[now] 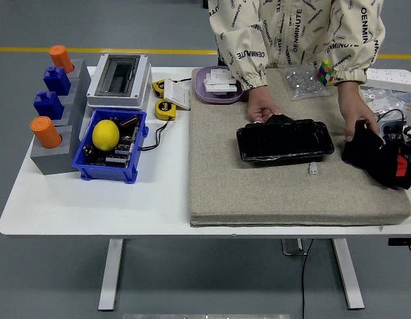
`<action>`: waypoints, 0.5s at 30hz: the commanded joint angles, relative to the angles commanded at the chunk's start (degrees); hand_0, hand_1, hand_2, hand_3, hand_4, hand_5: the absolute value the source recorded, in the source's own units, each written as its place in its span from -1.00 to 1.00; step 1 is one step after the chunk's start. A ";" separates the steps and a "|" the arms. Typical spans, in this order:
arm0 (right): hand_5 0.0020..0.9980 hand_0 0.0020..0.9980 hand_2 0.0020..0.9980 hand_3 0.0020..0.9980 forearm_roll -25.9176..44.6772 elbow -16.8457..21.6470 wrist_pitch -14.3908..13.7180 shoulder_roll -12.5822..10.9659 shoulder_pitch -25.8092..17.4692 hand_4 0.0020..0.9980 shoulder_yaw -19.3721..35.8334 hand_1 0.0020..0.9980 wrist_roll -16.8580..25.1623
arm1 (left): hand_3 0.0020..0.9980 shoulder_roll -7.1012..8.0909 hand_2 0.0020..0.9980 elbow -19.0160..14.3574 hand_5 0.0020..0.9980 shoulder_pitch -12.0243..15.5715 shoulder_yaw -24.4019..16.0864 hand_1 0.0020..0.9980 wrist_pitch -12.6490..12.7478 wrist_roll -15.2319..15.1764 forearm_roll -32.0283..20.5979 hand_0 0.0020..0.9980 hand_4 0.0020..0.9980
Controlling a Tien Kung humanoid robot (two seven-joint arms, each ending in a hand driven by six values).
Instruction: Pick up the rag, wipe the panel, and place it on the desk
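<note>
Steadying the black panel (284, 141) mid-mat with one hand (262, 106), a person rests the other hand (360, 119) on the dark rag (380, 159) at the mat's right edge. Neither robot hand shows, so finger state cannot be told; any pickup would demand reaching that rag.

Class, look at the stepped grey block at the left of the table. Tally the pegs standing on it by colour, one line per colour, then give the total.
Orange pegs: 2
Blue pegs: 2
Total: 4 pegs on the grey block
</note>
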 joint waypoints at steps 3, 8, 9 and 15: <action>0.03 0.06 0.31 0.35 0.01 0.01 0.00 0.03 0.03 1.00 -0.04 0.16 0.01 | 0.12 -0.02 0.27 0.00 -0.10 0.02 -0.01 0.27 -0.01 -0.01 0.00 0.21 0.26; 0.03 0.06 0.31 0.35 0.04 -0.03 -0.01 -0.02 0.01 1.00 0.05 0.15 0.02 | 0.12 -0.08 0.27 -0.02 -0.11 0.05 -0.23 0.27 0.00 -0.01 0.01 0.21 0.27; 0.03 0.06 0.31 0.35 0.05 -0.05 -0.01 -0.07 0.05 1.00 0.11 0.15 0.02 | 0.12 -0.09 0.27 -0.02 -0.11 0.03 -0.25 0.27 0.00 -0.01 0.03 0.21 0.27; 0.03 0.07 0.31 0.35 0.07 0.00 -0.04 -0.26 0.19 1.00 0.20 0.16 0.03 | 0.12 -0.14 0.27 -0.05 -0.11 0.05 -0.26 0.27 -0.01 -0.02 0.00 0.21 0.26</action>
